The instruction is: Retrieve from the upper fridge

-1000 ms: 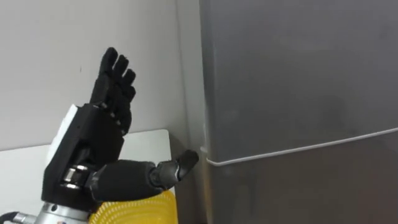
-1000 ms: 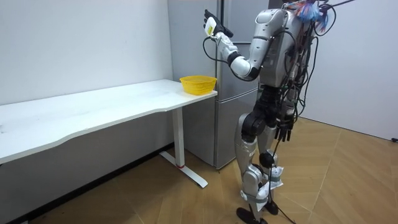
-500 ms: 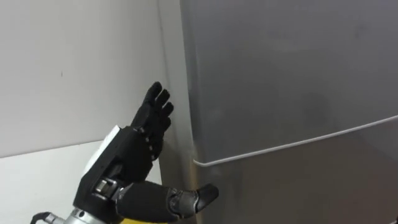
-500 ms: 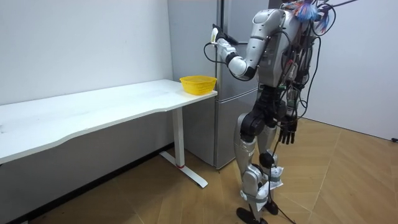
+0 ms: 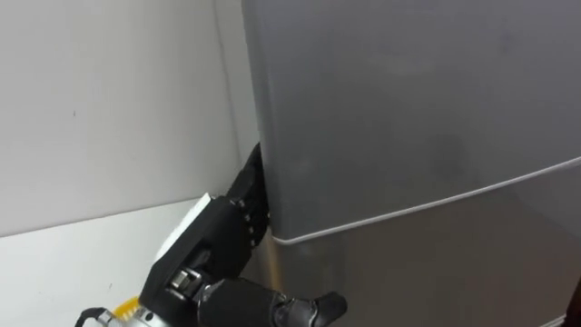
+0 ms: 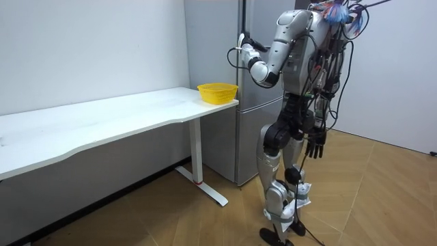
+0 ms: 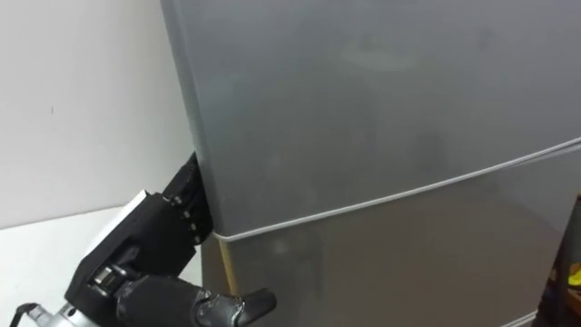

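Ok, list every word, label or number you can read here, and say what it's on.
None: no readable text shows anywhere.
The upper fridge door, the white table, the yellow basket and the left hand carry no legible print.

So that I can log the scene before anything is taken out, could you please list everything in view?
wall: one, white, behind the table.
table: one, white, long, along the wall.
basket: one, yellow, on the table's end nearest the fridge.
fridge: one, grey, upper and lower doors both shut, beside the table's end.
floor: one, brown wood, under the table and the robot.
left hand: one, black, raised at the left edge of the fridge's upper door.
right hand: one, black, hanging open beside the robot's thigh.
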Available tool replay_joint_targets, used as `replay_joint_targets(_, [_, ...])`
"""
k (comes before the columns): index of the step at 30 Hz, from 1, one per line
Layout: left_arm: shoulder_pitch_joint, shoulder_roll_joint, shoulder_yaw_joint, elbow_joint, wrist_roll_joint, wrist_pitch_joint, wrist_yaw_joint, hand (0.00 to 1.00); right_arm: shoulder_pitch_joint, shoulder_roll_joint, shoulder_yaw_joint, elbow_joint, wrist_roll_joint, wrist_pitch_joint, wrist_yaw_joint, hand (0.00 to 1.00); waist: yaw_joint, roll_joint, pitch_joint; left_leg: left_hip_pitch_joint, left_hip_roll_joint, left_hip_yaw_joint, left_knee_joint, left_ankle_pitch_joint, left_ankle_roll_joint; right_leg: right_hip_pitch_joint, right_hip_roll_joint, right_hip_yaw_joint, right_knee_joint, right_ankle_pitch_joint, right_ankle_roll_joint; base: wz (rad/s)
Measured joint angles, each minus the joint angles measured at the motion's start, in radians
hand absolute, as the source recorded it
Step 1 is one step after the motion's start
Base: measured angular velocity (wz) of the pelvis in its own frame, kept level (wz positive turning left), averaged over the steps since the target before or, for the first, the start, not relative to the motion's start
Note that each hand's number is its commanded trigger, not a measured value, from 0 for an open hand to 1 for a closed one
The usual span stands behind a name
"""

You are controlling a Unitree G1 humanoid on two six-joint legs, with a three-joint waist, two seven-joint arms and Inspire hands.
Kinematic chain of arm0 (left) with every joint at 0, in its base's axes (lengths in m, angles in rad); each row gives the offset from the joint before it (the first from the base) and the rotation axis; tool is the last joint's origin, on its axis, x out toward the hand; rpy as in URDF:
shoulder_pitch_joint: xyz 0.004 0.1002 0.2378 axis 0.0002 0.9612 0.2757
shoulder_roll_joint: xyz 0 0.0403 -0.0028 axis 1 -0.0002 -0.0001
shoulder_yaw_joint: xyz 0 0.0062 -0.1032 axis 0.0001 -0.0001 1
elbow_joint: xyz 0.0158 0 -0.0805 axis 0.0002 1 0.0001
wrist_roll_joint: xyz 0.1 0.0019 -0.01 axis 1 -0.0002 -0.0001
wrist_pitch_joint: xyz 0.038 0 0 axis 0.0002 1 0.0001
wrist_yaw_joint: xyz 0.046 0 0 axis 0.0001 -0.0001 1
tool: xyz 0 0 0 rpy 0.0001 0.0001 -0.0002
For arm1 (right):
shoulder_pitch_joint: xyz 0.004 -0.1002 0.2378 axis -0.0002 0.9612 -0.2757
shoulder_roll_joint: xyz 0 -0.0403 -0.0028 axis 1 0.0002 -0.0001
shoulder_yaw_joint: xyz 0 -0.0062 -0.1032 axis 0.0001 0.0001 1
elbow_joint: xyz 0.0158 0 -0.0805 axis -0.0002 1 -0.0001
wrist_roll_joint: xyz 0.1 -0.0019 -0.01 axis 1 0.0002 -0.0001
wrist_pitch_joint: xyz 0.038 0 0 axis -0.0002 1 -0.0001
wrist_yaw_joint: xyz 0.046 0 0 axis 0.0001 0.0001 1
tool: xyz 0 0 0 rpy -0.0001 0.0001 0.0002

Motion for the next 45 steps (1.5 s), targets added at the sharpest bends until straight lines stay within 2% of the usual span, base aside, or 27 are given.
replay_joint_targets(5, [-0.012,0.0,0.029,0.0,-0.001,0.001,0.018,1.0,-0.002,-0.004,0.0,0.001,0.002,0.001,0.001,0.0,0.007,0.006,-0.0003,-0.002,-0.001,0.002,0.0,0.0,0.0,-0.004,0.0,-0.001,-0.002,0.001,0.001,0.01])
replay_joint_targets(6, [-0.018,0.0,0.033,0.0,-0.001,0.001,0.017,0.57,-0.002,-0.005,0.0,0.001,0.002,0.001,0.001,0.0,0.007,0.008,-0.0003,-0.003,-0.001,0.002,0.0,0.0,0.0,-0.004,-0.001,-0.001,-0.002,0.001,0.002,0.0])
replay_joint_targets(7, [-0.019,0.003,0.032,0.0,-0.001,0.001,0.015,0.42,-0.002,-0.007,0.0,0.001,0.002,0.0,0.001,0.0,0.007,0.009,-0.0009,-0.004,-0.001,0.002,0.0,0.0,0.0,-0.003,-0.001,-0.001,-0.002,0.001,0.002,0.0])
replay_joint_targets(8, [-0.019,0.001,0.023,-0.001,-0.004,0.0,0.014,0.05,-0.003,-0.01,0.0,0.001,0.002,0.0,0.001,0.0,0.008,0.013,-0.0006,-0.008,-0.002,0.002,0.0,0.0,0.0,-0.002,-0.001,-0.002,-0.002,0.002,0.003,0.0])
replay_joint_targets(9, [-0.021,-0.003,0.021,-0.001,-0.007,0.0,0.017,0.0,-0.003,-0.014,0.0,0.001,0.002,0.0,0.001,0.0,0.008,0.016,-0.0014,-0.01,-0.002,0.002,0.0,0.0,0.0,-0.003,-0.002,-0.003,-0.002,0.003,0.004,0.03])
replay_joint_targets(19, [-0.036,0.005,-0.003,-0.001,-0.04,0.0,0.015,0.0,-0.012,-0.026,0.0,0.001,0.001,-0.003,-0.001,0.0,0.007,0.019,0.0004,-0.01,-0.002,-0.002,-0.001,0.0,0.0,-0.002,-0.002,-0.004,-0.003,0.003,0.004,0.0])
replay_joint_targets(34, [-0.038,0.007,-0.008,-0.001,-0.04,0.0,-0.001,0.0,-0.013,-0.03,0.0,0.007,0.004,-0.009,0.0,0.0,0.006,0.01,0.0,-0.011,-0.002,0.0,-0.001,0.0,0.0,-0.008,-0.002,-0.006,-0.002,0.003,0.004,0.0])
replay_joint_targets(39, [-0.056,0.029,-0.012,-0.001,-0.04,0.0,0.0,0.0,-0.023,-0.03,0.0,0.01,0.005,-0.01,-0.009,0.0,0.004,0.006,-0.0004,-0.014,-0.002,0.0,-0.001,0.0,0.0,-0.015,-0.003,-0.007,-0.003,0.003,0.004,0.0])
replay_joint_targets(45, [-0.07,0.029,-0.023,-0.001,-0.039,0.001,0.002,0.0,-0.02,-0.031,0.001,0.01,0.005,-0.01,-0.033,0.0,0.0,0.008,-0.0011,-0.022,-0.002,0.003,0.001,0.0,0.0,-0.024,-0.003,-0.005,-0.002,0.004,0.007,0.0])
